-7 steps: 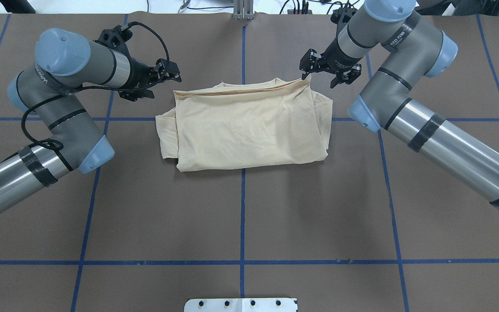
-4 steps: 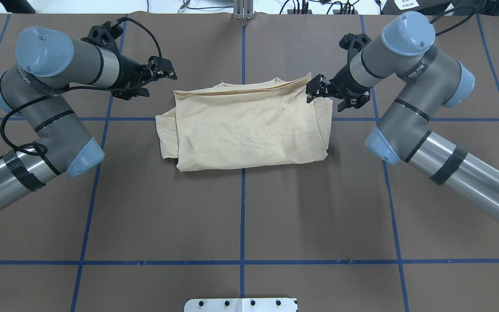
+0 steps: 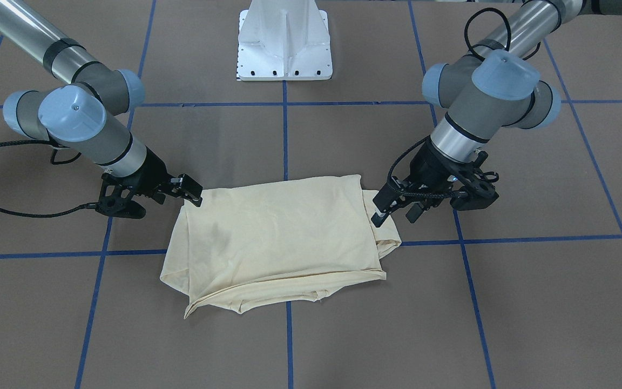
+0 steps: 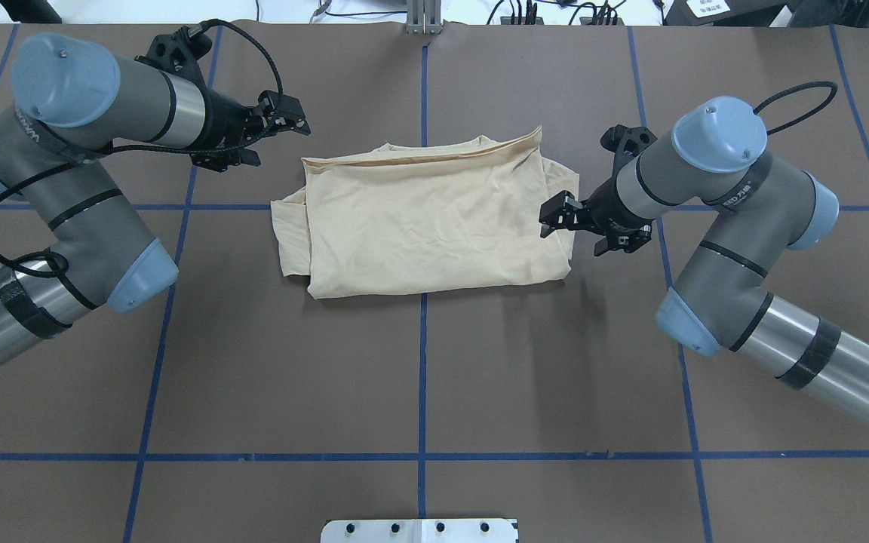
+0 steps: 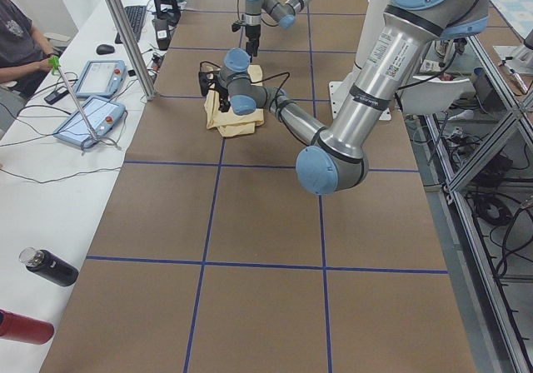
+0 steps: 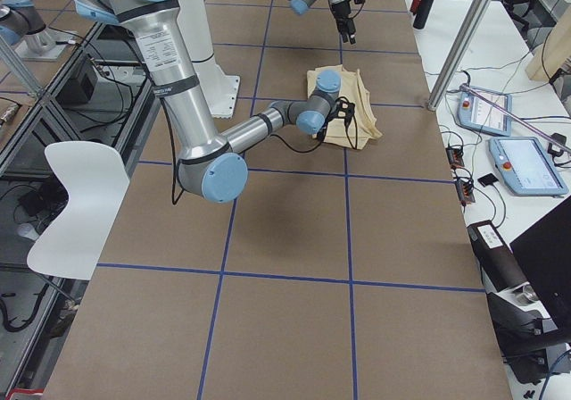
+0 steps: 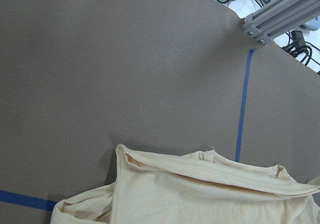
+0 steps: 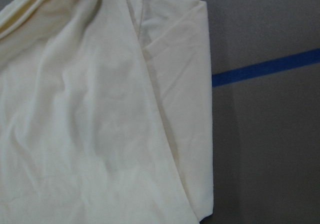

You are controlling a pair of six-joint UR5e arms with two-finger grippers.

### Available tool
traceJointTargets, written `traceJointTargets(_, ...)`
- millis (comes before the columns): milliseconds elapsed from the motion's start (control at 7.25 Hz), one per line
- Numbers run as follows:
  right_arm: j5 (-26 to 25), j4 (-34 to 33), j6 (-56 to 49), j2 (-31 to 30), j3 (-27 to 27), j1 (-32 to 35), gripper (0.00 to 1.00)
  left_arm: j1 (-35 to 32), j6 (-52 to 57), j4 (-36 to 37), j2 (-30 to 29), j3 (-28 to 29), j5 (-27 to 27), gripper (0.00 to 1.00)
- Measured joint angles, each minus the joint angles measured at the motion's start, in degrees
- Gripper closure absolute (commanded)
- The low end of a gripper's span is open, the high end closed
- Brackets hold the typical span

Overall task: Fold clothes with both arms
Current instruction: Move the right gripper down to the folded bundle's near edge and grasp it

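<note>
The cream-yellow shirt point(image 4: 434, 219) lies folded into a rough rectangle at the table's middle, plain side up. Its print and collar tag are hidden. It also shows in the front view point(image 3: 278, 237). My right gripper point(image 4: 574, 230) is open and empty just above the shirt's right edge, where the right wrist view shows a tucked-under layer point(image 8: 180, 114). My left gripper point(image 4: 272, 143) is open and empty, raised beside the shirt's far left corner point(image 7: 122, 156). In the front view the left gripper point(image 3: 394, 215) is on the right and the right gripper point(image 3: 162, 204) on the left.
Brown table cover with blue tape lines point(image 4: 422, 377). The white pedestal base point(image 3: 284, 43) stands at the robot's side. A side bench holds tablets point(image 5: 87, 119), bottles point(image 5: 50, 266) and a seated operator point(image 5: 21, 36). An aluminium post point(image 7: 280, 14) stands beyond the far edge.
My right gripper has moved from the shirt's far right corner towards the robot, along the right edge. My left arm has risen a little. The shirt has not moved.
</note>
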Motion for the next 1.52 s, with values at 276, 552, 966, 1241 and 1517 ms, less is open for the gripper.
traceJointTargets(276,-2.18,-0.15,0.30,0.36,-1.81,-2.27,0.18,-0.04,0.00,0.58,0.00,-0.76,0.03,0.00)
traceJointTargets(552,-2.42,-1.87,0.33,0.49,-1.39,-2.75,0.69,-0.09,0.00,0.71,0.16,-0.92,0.03,0.00)
traceJointTargets(966,-2.15,-5.77,0.34,0.71,0.68,-2.75,0.90,-0.09,0.00,0.72,0.32,-0.82,0.09,0.00)
traceJointTargets(1241,-2.14,-6.25,0.26,0.76,0.79,-2.77,0.89,-0.06,0.00,0.72,0.32,-0.72,0.18,0.00)
traceJointTargets(1517,-2.08,-6.31,0.12,0.77,0.76,-2.80,1.00,-0.06,0.00,0.72,0.30,-0.71,0.20,0.00)
